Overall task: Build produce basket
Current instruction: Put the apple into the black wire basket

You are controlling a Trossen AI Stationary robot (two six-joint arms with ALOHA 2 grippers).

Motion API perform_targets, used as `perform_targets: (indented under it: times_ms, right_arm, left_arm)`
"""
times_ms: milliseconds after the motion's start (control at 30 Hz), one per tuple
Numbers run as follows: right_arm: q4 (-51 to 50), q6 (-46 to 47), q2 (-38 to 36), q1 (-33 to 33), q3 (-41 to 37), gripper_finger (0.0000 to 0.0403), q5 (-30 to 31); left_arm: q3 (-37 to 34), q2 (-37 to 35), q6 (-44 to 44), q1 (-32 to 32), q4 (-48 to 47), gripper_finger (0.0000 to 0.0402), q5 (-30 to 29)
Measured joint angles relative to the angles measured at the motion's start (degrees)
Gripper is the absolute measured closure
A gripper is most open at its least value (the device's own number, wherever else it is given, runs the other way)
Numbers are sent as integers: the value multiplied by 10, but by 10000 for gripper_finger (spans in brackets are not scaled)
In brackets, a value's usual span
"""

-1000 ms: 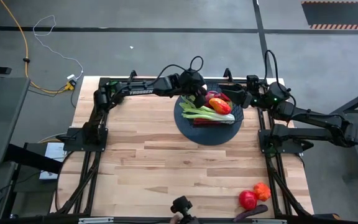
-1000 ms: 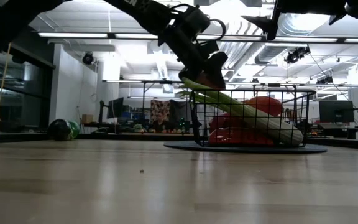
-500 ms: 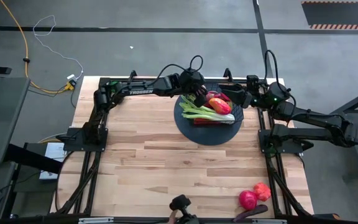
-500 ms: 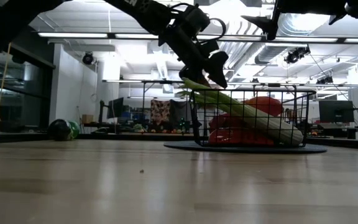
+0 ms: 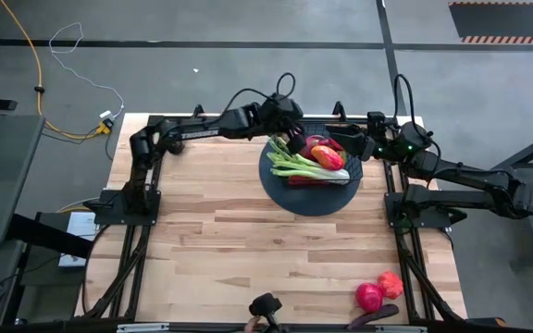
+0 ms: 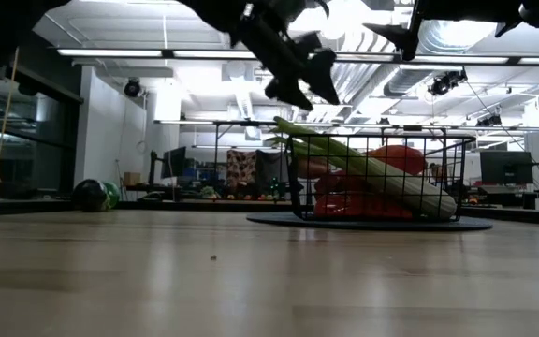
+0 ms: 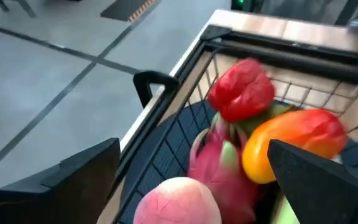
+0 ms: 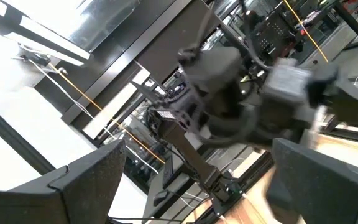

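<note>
Black wire mesh walls the basket (image 5: pixel 342 176) at the far middle of the table, sitting on its dark round base, and it already carries most of the produce: the celery (image 5: pixel 305 166) lies long across it, running from the leafy end at the left wall to the stalk end toward the right, with a dragon fruit (image 7: pixel 219 163), a red piece and an orange one piled on it. The left gripper (image 6: pixel 299 77) hangs just above the basket's far left rim, fingers spread wide and holding nothing. The right gripper (image 5: pixel 370 146) waits by the basket's right side, raised, also wide open and empty. What matters now, to my eye, is the leftover fruit: a red piece (image 5: pixel 368 297) and an orange piece (image 5: pixel 390 282) touching each other at the near right edge of the table, with something dark beside them that I can't make out. They lie well apart from both grippers, straight down the right arm's side, so the right arm looks the better placed to fetch them.
</note>
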Motion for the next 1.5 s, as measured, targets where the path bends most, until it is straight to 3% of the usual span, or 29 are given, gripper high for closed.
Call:
perform_targets:
  times_ms: [333,533,800,967,1100,1267,1500]
  right_arm:
    - [-2,-15,0,0,0,8,0]
    - [-5,-29,0,0,0,8,0]
    - [-5,-51,0,0,0,8,-2]
    - [-5,-77,0,0,0,8,-4]
    - [-5,-101,0,0,0,8,-5]
    - [-4,-180,0,0,0,8,-5]
    - [-8,-311,2,0,0,8,8]
  left_arm:
    - [-1,-108,42,-3,-108,4,33]
    - [-40,-192,-27,7,-89,4,129]
    - [-257,-356,-111,0,116,4,214]
    - [-419,-470,-167,-13,247,4,213]
    - [-517,-560,-200,-27,299,4,213]
    - [-577,-652,-238,-30,300,4,210]
    - [-582,-724,-234,-30,263,4,209]
